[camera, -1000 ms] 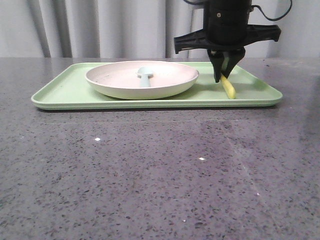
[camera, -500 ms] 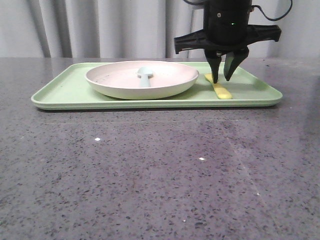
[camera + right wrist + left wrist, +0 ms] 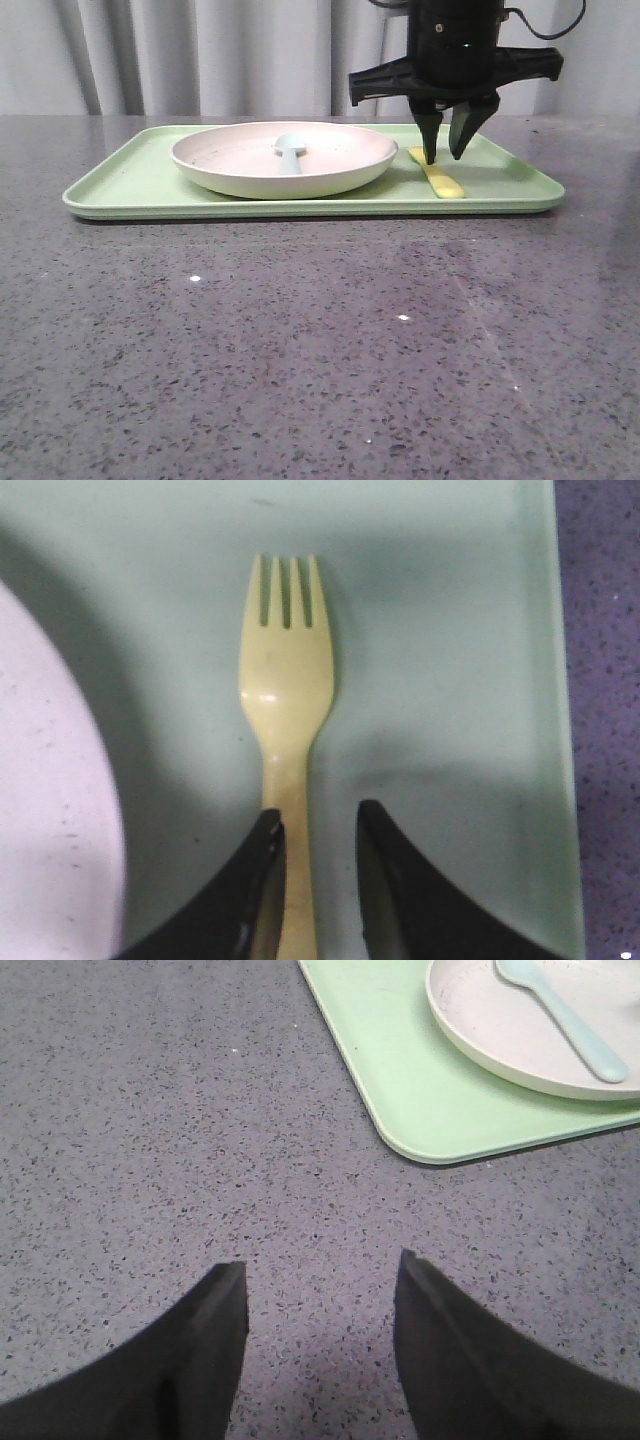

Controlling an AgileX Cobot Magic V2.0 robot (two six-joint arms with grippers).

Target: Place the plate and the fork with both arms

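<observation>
My left gripper (image 3: 318, 1290) hangs over the bare grey speckled table (image 3: 300, 340), jaws spread and empty, near the corner of the light-green tray (image 3: 120, 175). On that tray sits the cream plate (image 3: 284, 158) with a pale blue spoon (image 3: 289, 152) lying in it. Just to its right, the yellow fork (image 3: 438, 176) lies flat on the tray, close beside the plate. My right gripper (image 3: 446, 152) is released above the fork's handle, fingers (image 3: 262, 865) parted on either side of it, not clamping.
</observation>
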